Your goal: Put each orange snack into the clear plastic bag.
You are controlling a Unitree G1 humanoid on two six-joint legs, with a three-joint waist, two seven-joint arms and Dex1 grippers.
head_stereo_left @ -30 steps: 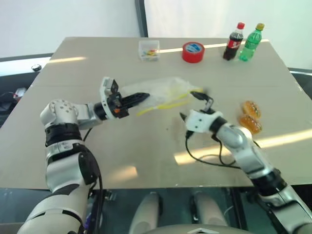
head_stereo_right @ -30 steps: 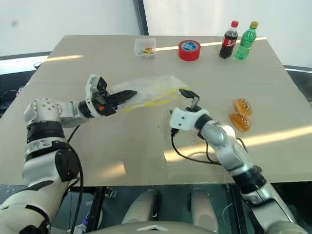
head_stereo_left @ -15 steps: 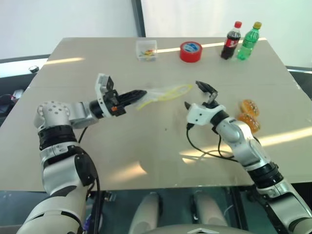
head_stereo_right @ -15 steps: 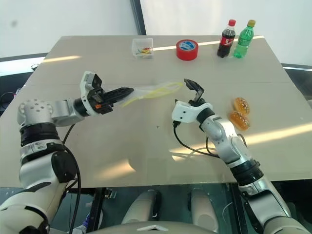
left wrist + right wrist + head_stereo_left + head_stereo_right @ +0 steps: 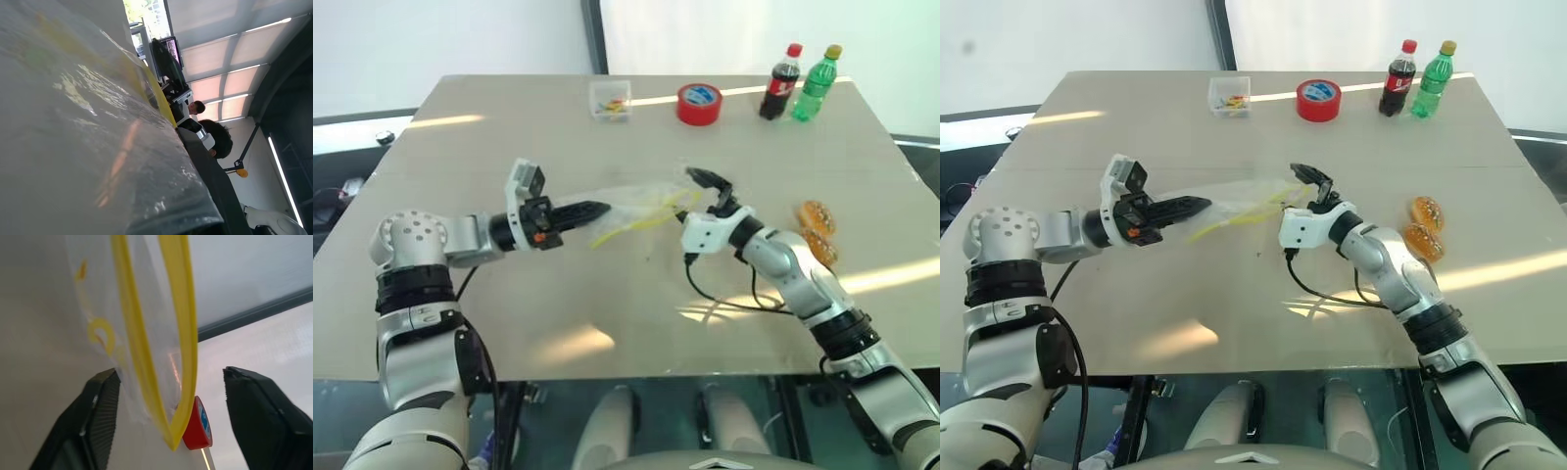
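The bag (image 5: 1234, 201) hung just above the bench (image 5: 1234, 294), stretched sideways between the two claws, its long axis running from the left claw (image 5: 1197, 205) toward the right claw (image 5: 1310, 178). The left claw was clamped tight on the bag's closed end. The bag's yellow-rimmed mouth pointed at the right claw, whose fingers (image 5: 100, 416) stood apart on either side of the yellow lip without yet pinching it; the lip sat between them in the right wrist view. That gap between lip and fingers looked like the thing the next move turned on: a short close on one side of the rim would let the mouth be pulled open.

The two snacks (image 5: 1423, 227) lay side by side on the bench, well apart from the bag on the far side of the right claw, beyond the right forearm. The right arm was clearly the nearer one to them, while the left arm was tied up holding the bag.

The bench was a plain beige top with bright streaks of glare. Beyond the bag, along the far edge, stood a small clear box (image 5: 1231, 97), a red tape roll (image 5: 1319, 101) and two bottles (image 5: 1417, 67). A pale wall rose behind the bench.
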